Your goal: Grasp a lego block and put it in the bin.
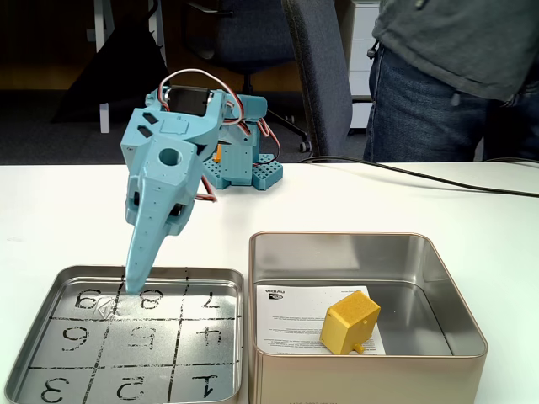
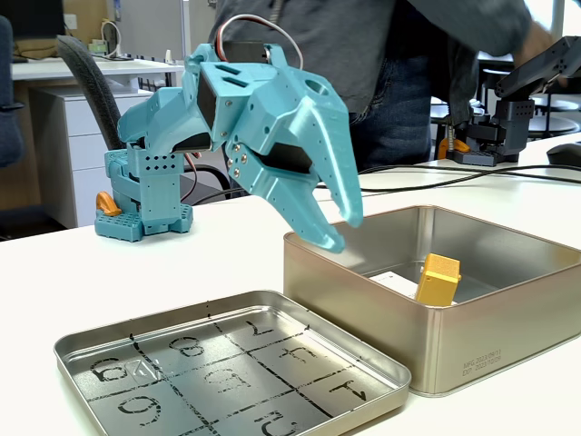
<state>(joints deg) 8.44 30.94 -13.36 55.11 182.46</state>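
Two fingers on the end effector point(image 2: 340, 232), spread a moderate way apart w/ nothing between them; tips point down, clear air under them. In a fixed view it hangs above the gap betw. the bin point(image 2: 508, 336) and the shallow grid tray point(image 2: 300, 313), near the bin's far-left corner, touching neither. In a fixed view the end effector point(image 1: 135, 282) shows edge-on as one long finger whose tip overlaps the tray's far rim; the gap betw. fingers can't be read there, nor whether the tip touches the tray point(image 1: 34, 303).

Near to far, relative to the bin: the lego block point(image 1: 350, 323) lies inside it, tilted, on the white printed sheet point(image 1: 290, 320), toward the bin's point(image 1: 438, 278) near wall, small peg sticking out low on one face. In a fixed view the block point(image 2: 438, 280) is partly hidden behind the bin's front wall; only its top half shows. Tray sits just beside the bin on the white surface point(image 1: 404, 206), numbered squares drawn in black; its near edge is cut off, some digits hard to read under glare. Behind the bin, the arm's base point(image 1: 244, 164) stands on the surface, w/ a black cable point(image 1: 421, 175) running across. Farthest back: an office chair point(image 1: 324, 76) and a person point(image 1: 455, 76) in jeans, cut off at the top.
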